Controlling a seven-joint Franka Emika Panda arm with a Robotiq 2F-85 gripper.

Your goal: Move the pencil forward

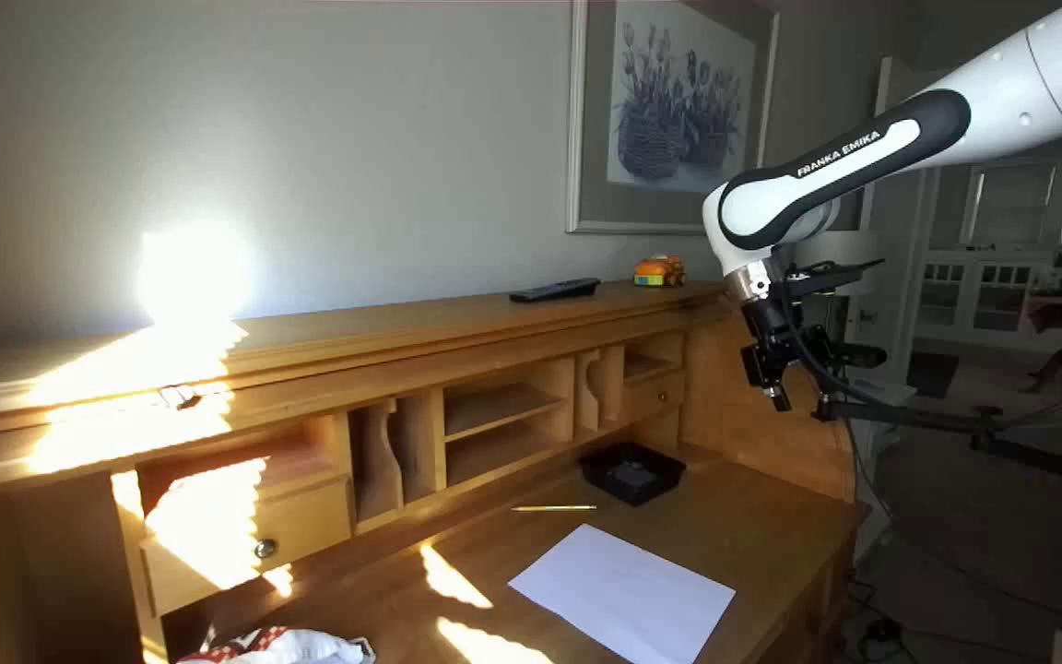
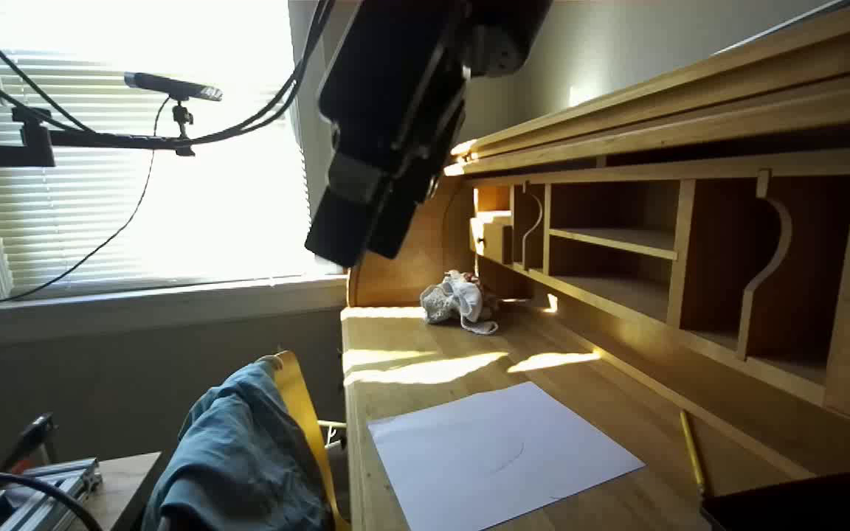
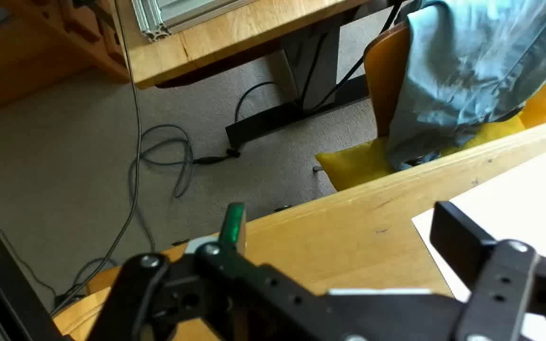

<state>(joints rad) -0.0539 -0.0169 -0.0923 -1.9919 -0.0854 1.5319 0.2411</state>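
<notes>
A yellow pencil [image 1: 554, 508] lies flat on the wooden desk, between the white paper [image 1: 623, 590] and the desk's cubbyholes. It also shows in an exterior view [image 2: 693, 451], where its near end lies close to the black tray [image 2: 801, 501]; I cannot tell if they touch. The pencil is out of view in the wrist view. My gripper [image 3: 346, 232] is open, with nothing between its fingers. It hangs in the air well above the desk, away from the pencil, and shows in both exterior views [image 1: 776, 392] [image 2: 358, 251].
Cubbyholes and drawers [image 1: 503, 415] line the desk's back. A crumpled cloth [image 2: 458, 302] lies at the far end. A remote [image 1: 555, 290] and an orange toy [image 1: 659, 271] sit on top of the desk. A chair with a blue-grey garment [image 3: 472, 71] stands at the front edge.
</notes>
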